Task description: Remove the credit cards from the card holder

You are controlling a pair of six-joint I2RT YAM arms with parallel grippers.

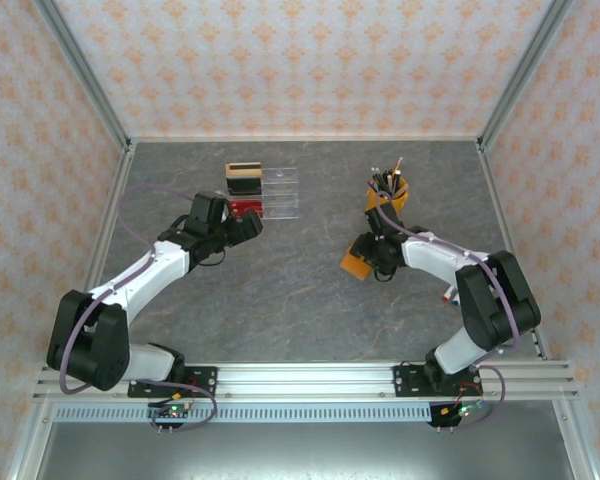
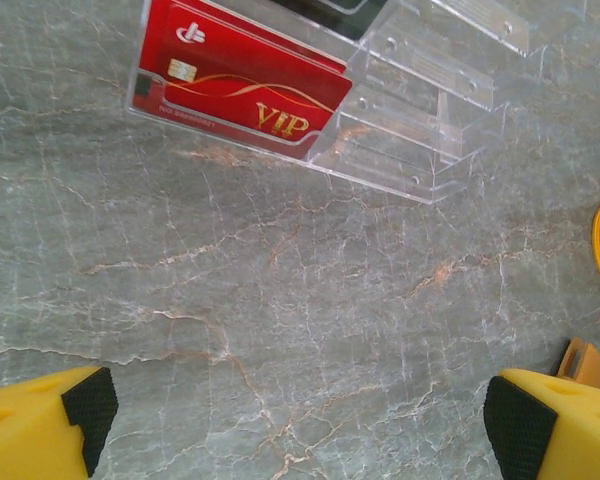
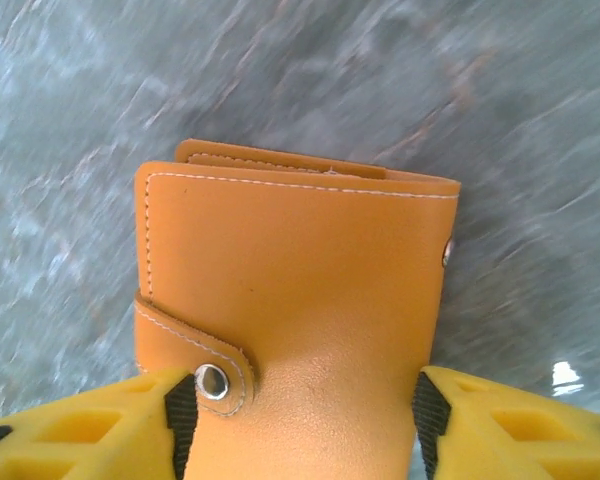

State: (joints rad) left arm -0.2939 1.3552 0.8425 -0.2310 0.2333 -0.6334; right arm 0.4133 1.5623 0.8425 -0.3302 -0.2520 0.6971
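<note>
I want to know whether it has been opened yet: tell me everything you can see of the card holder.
The card holder is a flat orange wallet, leather-looking, with pale stitching along its edges. It is folded shut, its strap fastened with a metal snap; another stud shows on the opposite edge. No cards show. The right gripper grips it, black pads against two sides, over the right half of the table.

Orange stitched card holder (image 3: 295, 320), folded shut, its strap snapped closed.
</note>
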